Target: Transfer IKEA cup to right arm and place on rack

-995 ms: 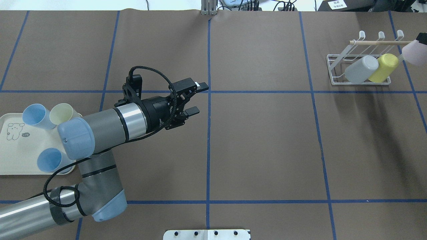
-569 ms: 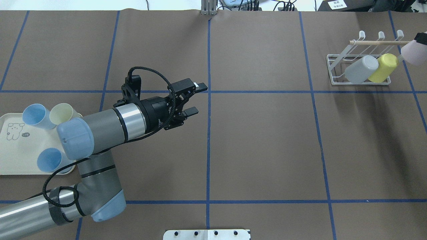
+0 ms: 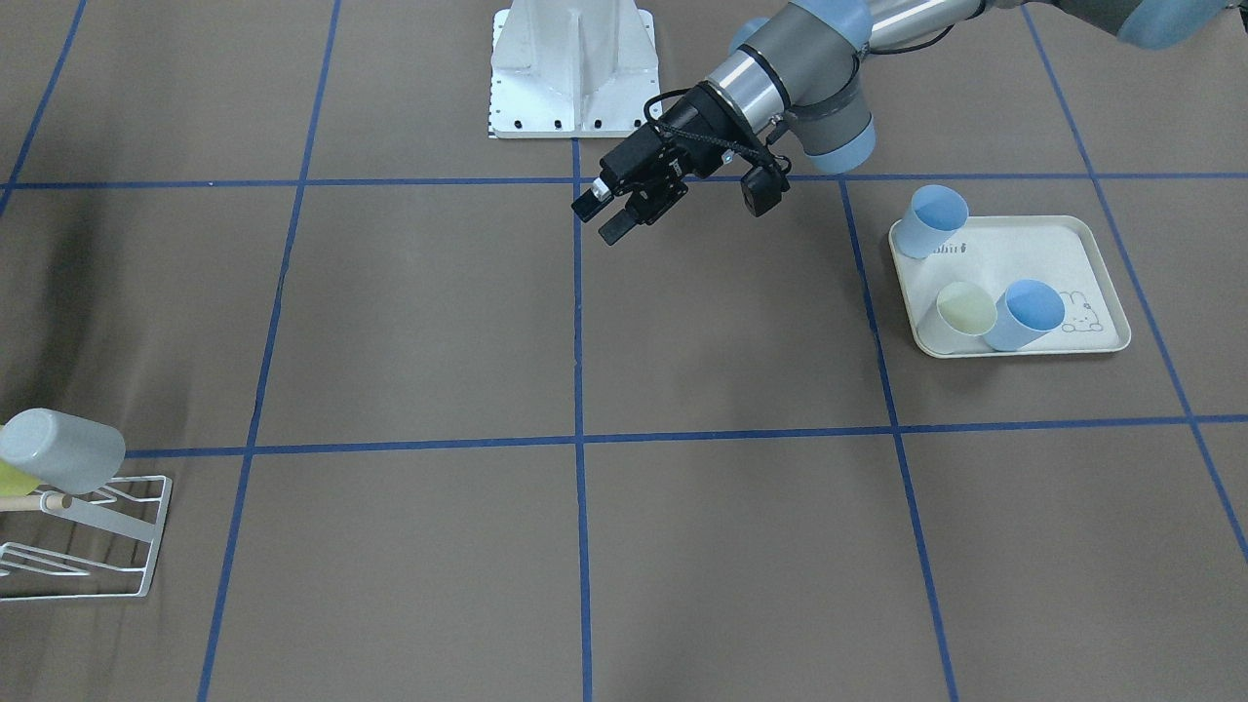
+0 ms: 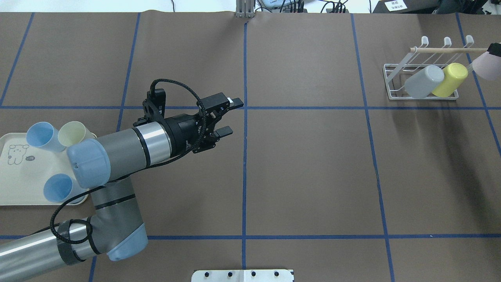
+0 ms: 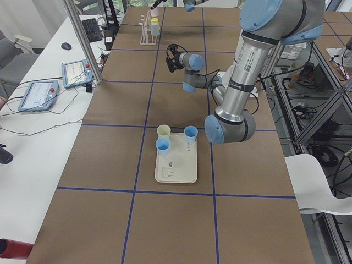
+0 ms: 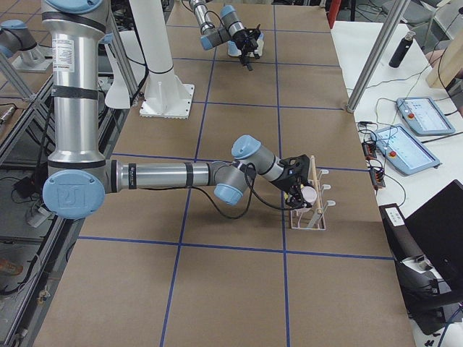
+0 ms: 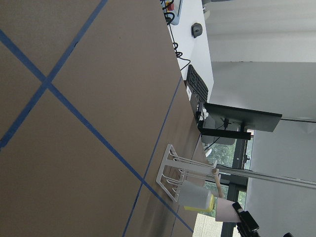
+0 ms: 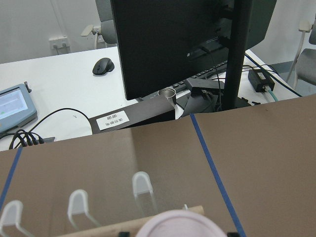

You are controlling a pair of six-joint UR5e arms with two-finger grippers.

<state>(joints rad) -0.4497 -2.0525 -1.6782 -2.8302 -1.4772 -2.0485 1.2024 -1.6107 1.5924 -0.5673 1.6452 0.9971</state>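
Overhead exterior shows the left arm (image 4: 125, 150) reaching in from the table's left edge. The left gripper (image 4: 231, 117) is held above the brown paper-covered table (image 4: 313, 176), well in from every edge. Its two fingers are spread wide apart with nothing between them. It points towards the right side, just beside a crossing of the blue tape lines.

The white wire rack (image 4: 424, 39) stands near the table's far right corner, with the pale wooden rod (image 4: 446, 49) lying across its upper part. A grey cup (image 4: 423, 81) and a yellow cup (image 4: 450, 79) lean side by side on the rack, both tilted. The pink cup (image 4: 487, 65) is at the rack's right end, just beside the yellow cup and below the rod's tip, tilted like the others. Whether it already touches a prong cannot be made out.

In the exterior right view the right arm (image 6: 166, 175) stretches low across the table to the rack, and the right gripper (image 6: 301, 189) is closed around the pink cup. The right wrist-mounted view shows the cup's round pale end at the bottom edge, close against the rod, with three white prong tips beyond it.

A cream rabbit-print tray (image 4: 23, 192) lies at the table's left edge. It carries two pale blue cups, one towards its far side (image 4: 41, 136) and one towards its near side (image 4: 58, 188). A pale yellow cup (image 4: 72, 133) stands touching the far blue one.
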